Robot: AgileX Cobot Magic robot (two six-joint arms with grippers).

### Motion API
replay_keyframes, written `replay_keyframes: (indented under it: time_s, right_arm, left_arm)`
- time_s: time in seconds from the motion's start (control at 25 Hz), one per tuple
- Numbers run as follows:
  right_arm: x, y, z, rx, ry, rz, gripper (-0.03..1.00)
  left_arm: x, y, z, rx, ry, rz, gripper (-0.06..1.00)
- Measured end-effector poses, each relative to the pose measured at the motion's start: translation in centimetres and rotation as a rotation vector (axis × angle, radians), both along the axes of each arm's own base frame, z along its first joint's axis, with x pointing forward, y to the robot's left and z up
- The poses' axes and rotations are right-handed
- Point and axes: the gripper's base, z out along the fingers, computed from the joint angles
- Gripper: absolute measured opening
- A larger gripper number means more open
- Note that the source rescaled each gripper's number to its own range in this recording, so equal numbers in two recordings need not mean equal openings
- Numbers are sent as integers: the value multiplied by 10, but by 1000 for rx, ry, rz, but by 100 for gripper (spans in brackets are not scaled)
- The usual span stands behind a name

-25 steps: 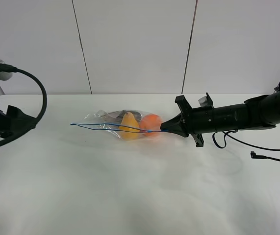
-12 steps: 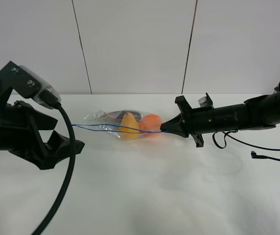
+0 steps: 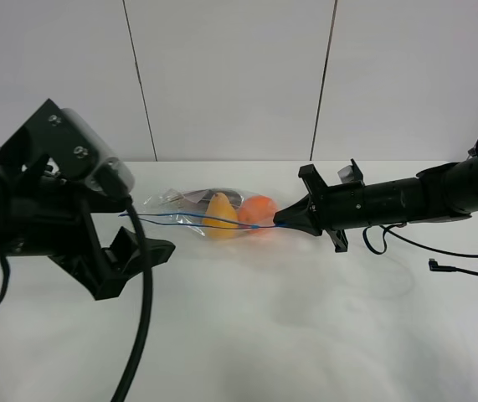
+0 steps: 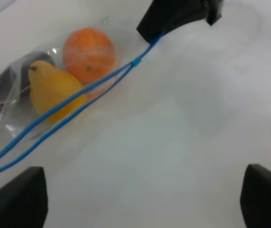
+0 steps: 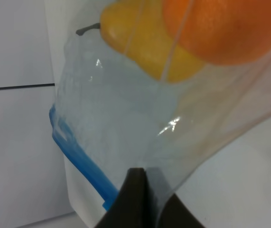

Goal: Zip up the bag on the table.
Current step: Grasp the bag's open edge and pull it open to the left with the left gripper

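The clear bag lies on the white table, holding a yellow pear, an orange fruit and a dark item. Its two blue zip lines run apart over most of their length and join near the right end. My right gripper is shut on the bag's right corner, pinching the plastic in the right wrist view. My left gripper is open and empty, hovering just left of and in front of the bag's left end. Its fingertips show spread wide.
A black cable lies on the table at the far right, beside the right arm. A white panelled wall stands behind the table's back edge.
My left arm has swung in from the far left toward the bag's left end. The right gripper and the bag have not moved.
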Motion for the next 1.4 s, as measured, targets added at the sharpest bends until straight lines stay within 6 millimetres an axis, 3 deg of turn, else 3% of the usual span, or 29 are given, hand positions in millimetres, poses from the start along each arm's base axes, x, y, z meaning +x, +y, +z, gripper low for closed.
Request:
replay_keyframes:
  time_s: [0.52,0.96,1.4]
  right_arm:
    - [-1,0,0,-6,9,12,0]
    - [-2,0,-1,-20,11,31,0]
    - [-5,1,-1,-11,32,54,0]
  left_arm:
    - [73,-55,-40,120,70,-28,100]
    - [87,-130,-74,176,37,-192,95]
    - [105,-146,-99,319,-128,-313,95]
